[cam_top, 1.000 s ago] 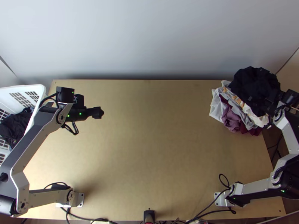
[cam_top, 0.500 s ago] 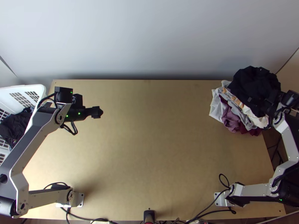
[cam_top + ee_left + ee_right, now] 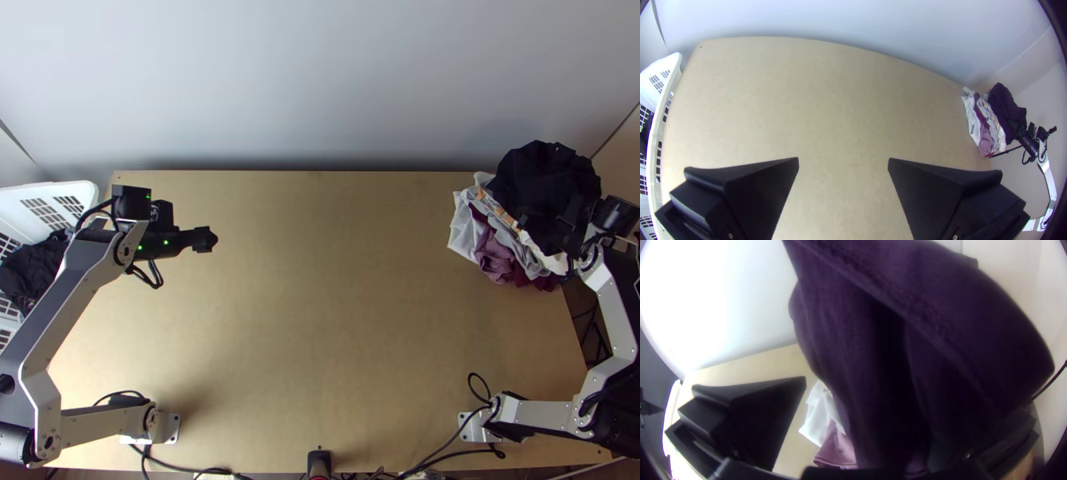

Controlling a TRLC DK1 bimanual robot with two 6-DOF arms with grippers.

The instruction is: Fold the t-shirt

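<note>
Right gripper [image 3: 552,222] at the dark cloth [image 3: 538,178], fingers wide apart, cloth bulging between them! That cloth sits bunched on the clothes pile [image 3: 496,254], upper right of the top view. Over at centre left, the left gripper [image 3: 210,239], spread wide, hangs above the table [image 3: 320,320], basket [image 3: 80,190] nearby.

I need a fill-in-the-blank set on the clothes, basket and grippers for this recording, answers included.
In the top view, the basket stands at the picture's ____ edge. The left gripper's two fingers are held ____. The clothes pile lies by the table's far ____ corner. The right gripper is at the pile's top cloth, which in the top view looks ____.

Missing words: left; apart; right; black
</note>
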